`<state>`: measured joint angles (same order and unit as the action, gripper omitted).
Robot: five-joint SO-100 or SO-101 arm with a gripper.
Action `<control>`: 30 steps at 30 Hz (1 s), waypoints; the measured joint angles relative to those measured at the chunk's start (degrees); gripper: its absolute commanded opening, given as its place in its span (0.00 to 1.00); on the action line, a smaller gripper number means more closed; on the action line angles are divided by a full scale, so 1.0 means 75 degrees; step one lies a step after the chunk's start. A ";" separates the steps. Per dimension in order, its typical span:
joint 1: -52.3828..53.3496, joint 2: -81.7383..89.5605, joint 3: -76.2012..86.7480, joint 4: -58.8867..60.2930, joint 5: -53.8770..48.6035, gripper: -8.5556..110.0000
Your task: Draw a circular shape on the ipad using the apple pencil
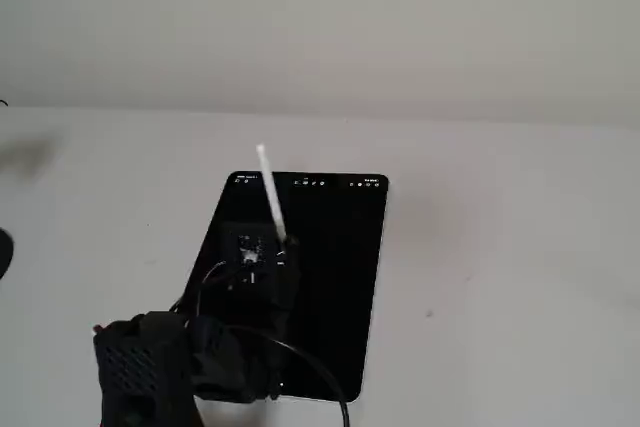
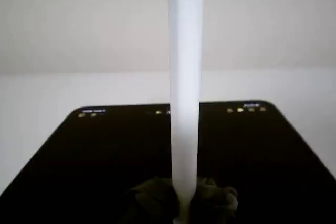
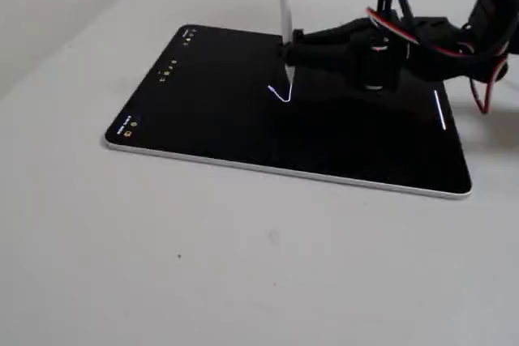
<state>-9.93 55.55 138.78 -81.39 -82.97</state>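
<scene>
The ipad (image 1: pixel 340 277) lies flat on the white table, screen black, with tiny icons along its far short side. It also shows in the wrist view (image 2: pixel 79 161) and in the other fixed view (image 3: pixel 203 111). My gripper (image 3: pixel 290 44) is shut on the apple pencil (image 3: pixel 284 6) and holds it nearly upright over the screen. The pencil's tip meets the screen at a short white stroke (image 3: pixel 277 92). No closed circular shape shows. The pencil (image 1: pixel 270 192) rises from the gripper (image 1: pixel 282 245). In the wrist view the pencil (image 2: pixel 185 87) stands between the fingertips (image 2: pixel 157 203).
A separate short white line (image 3: pixel 439 109) shows on the screen near the arm's side. The arm's black body (image 1: pixel 150 362) and cables (image 3: pixel 405 18) hang over the ipad's near end. The white table (image 3: pixel 243 265) surrounds the tablet.
</scene>
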 measured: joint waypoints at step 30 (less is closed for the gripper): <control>-0.0551 -0.1125 -0.1359 -0.0539 -0.0070 0.07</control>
<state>-14.06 47.11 128.58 -85.43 -83.50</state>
